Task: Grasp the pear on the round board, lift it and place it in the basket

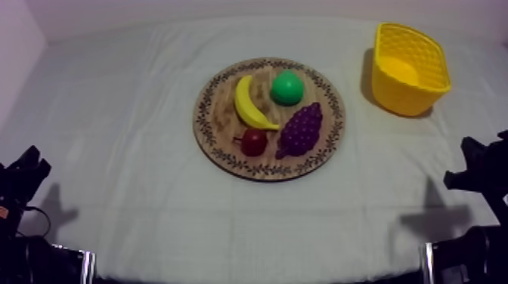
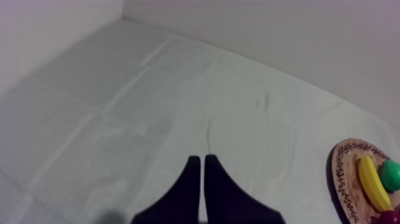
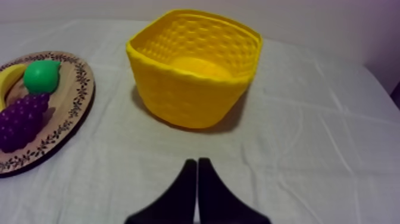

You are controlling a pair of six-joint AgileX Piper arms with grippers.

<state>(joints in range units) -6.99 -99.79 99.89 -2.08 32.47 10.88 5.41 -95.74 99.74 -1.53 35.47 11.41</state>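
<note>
pear beside banana and grapes, basket apart

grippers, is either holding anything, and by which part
Nothing is held. The left gripper and right gripper are both shut on nothing; the pear lies on the board.

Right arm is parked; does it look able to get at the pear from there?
Probably yes. The pear lies uncovered on the board, and the basket stands aside of the way. The grapes and banana lie close beside it.
</note>
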